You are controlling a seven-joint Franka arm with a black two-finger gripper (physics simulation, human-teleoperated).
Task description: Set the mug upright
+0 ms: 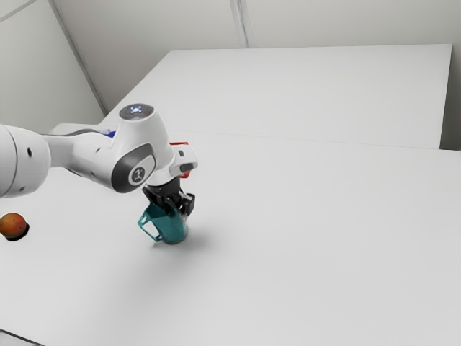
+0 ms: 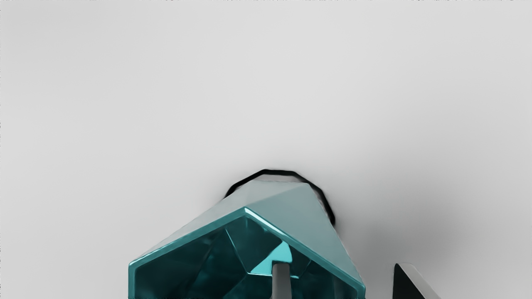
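Mug (image 1: 173,227) (teal and faceted) stands mouth up on the table (image 1: 302,252), handle toward the exterior view's left, though I cannot tell whether it leans slightly. The gripper (image 1: 178,207) is spread, one finger in or over the mouth, the other outside, with a gap between it and the wall.

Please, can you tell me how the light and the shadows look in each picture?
Exterior view: pale, fairly even light on the table, a soft grey shadow spreading around the mug, a small, darker one under the orange fruit; wrist view: a white glint along the mug's rim, a dark teal interior with one brighter patch, soft shade on the table beside the mug.
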